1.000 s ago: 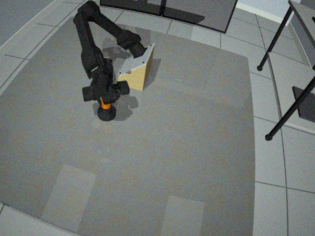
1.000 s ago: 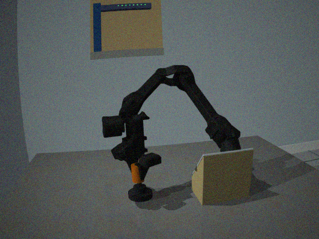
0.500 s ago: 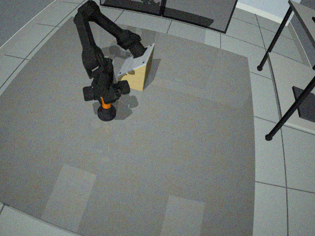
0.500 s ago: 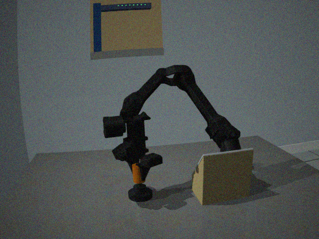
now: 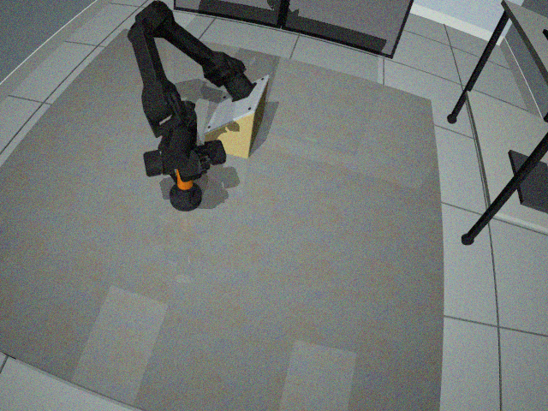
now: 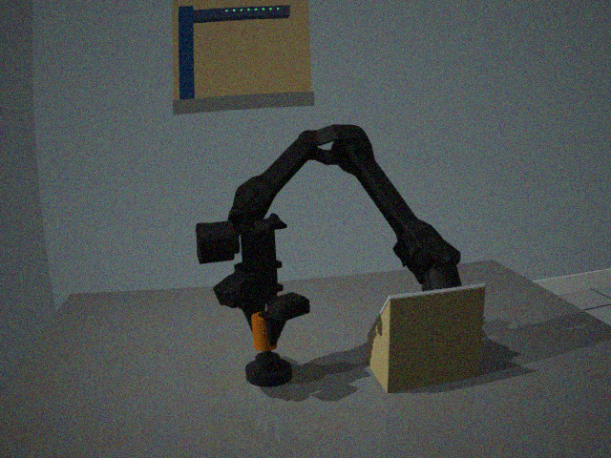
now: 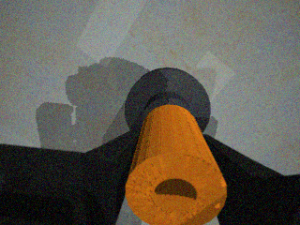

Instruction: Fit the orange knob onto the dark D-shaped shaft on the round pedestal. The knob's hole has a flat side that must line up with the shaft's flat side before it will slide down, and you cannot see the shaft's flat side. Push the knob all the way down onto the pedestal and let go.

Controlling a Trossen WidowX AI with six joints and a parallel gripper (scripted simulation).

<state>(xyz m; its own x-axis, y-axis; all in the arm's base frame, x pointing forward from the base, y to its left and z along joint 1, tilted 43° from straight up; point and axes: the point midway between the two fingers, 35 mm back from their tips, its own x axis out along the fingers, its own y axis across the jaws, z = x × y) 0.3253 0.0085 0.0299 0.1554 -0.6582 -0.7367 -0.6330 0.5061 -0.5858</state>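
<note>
The orange knob (image 5: 184, 181) (image 6: 261, 331) (image 7: 172, 136) is a tall cylinder, leaning slightly in the exterior view. My gripper (image 5: 184, 176) (image 6: 266, 340) (image 7: 170, 137) is shut on it from both sides. The round dark pedestal (image 5: 186, 199) (image 6: 268, 373) (image 7: 141, 100) stands directly below, with a narrower raised step in its middle. The knob's lower end is at or just above that step; whether they touch cannot be told. The knob's top shows a dark D-shaped hole (image 7: 176, 187) in the wrist view. The shaft is hidden by the knob and fingers.
A yellow wedge-shaped block (image 5: 236, 136) (image 6: 433, 340) with a pale sloping top stands near the arm's base, beside the pedestal. A dark-legged table (image 5: 489, 50) stands at the right in the top view.
</note>
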